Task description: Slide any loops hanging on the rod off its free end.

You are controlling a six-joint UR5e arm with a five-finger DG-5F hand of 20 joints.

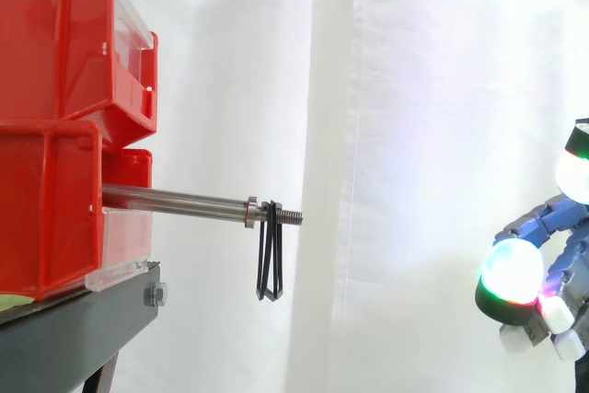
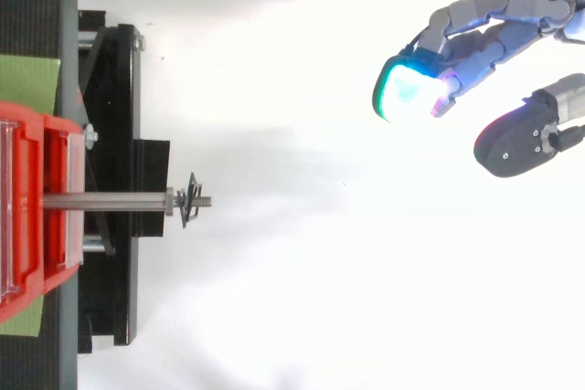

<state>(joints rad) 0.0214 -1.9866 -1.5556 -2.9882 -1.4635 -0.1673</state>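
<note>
Top view: hand [image 2: 512,29] well right of rod [image 2: 110,200], fingers [image 2: 411,89] relaxed, apart, empty; loops [image 1: 271,255] hang near free end.

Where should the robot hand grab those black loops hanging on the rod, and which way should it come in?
Best guess: pinch the loops low down, where they hang free under the rod. Come from the free threaded end, on the side view's right, where the open robot hand is. Then a pull that way likely slides them off.

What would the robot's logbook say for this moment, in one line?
hand: open, away from rod | loops: hanging near its free end | step: not started
</note>
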